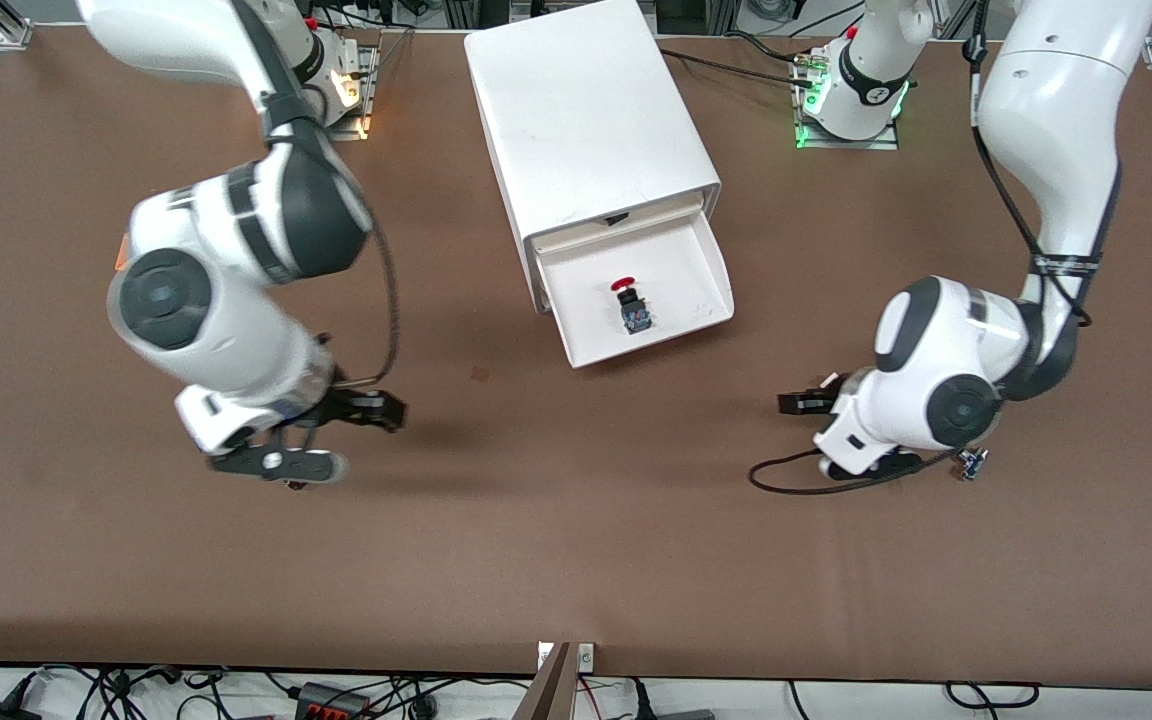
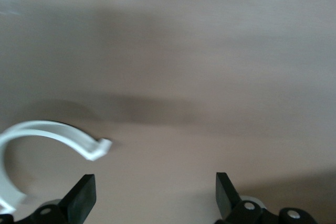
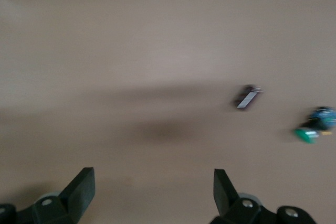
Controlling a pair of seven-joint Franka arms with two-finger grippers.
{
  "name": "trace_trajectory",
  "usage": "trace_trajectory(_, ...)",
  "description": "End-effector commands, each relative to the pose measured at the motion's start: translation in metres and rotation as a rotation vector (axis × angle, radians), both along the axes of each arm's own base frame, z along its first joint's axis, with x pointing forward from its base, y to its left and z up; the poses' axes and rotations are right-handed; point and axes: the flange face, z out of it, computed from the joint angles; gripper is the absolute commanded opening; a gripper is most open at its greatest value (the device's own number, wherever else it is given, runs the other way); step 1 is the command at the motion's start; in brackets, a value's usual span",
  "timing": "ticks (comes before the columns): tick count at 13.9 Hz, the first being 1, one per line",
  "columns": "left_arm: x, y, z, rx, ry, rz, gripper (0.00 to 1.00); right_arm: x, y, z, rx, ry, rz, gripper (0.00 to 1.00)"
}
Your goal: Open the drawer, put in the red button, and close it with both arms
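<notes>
The white cabinet [image 1: 586,110] stands at the middle of the table near the robots' bases. Its drawer [image 1: 706,310] is pulled out toward the front camera. The red button [image 1: 629,303] lies in the drawer, red cap toward the cabinet. My right gripper [image 1: 361,438] is open and empty, high over the bare table toward the right arm's end; in the right wrist view [image 3: 154,190] only table shows between the fingers. My left gripper [image 1: 806,430] is open and empty, low over the table toward the left arm's end; it also shows in the left wrist view [image 2: 156,192].
A green-capped button [image 1: 971,463] lies on the table under the right arm's wrist and shows in the right wrist view [image 3: 314,128], with a small dark object [image 3: 247,97] beside it. A white curved piece [image 2: 52,135] shows in the left wrist view.
</notes>
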Motion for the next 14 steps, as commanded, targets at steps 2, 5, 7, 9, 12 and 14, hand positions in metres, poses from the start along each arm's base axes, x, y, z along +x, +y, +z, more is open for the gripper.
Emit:
trace_trajectory(2,-0.008,-0.046,0.013,-0.079,-0.030,0.015,1.00,-0.012,-0.068,0.012,-0.025,0.037,0.047,1.00)
trace_trajectory(5,-0.027,-0.100,0.020,-0.115,-0.025,0.064,1.00,-0.009,-0.140,0.022,-0.002,0.044,0.040,1.00)
trace_trajectory(7,-0.042,-0.133,0.012,-0.101,-0.038,0.108,1.00,-0.016,-0.158,0.039,-0.004,0.051,0.044,1.00)
trace_trajectory(9,-0.047,-0.143,0.008,-0.094,-0.049,0.158,1.00,-0.026,-0.178,0.060,-0.014,0.065,0.046,1.00)
trace_trajectory(12,-0.063,-0.156,0.000,-0.073,-0.023,0.173,1.00,-0.038,-0.218,0.085,-0.012,0.068,0.025,1.00)
trace_trajectory(14,-0.081,-0.178,0.001,-0.067,0.010,0.202,1.00,-0.044,-0.241,0.098,-0.007,0.056,0.053,1.00)
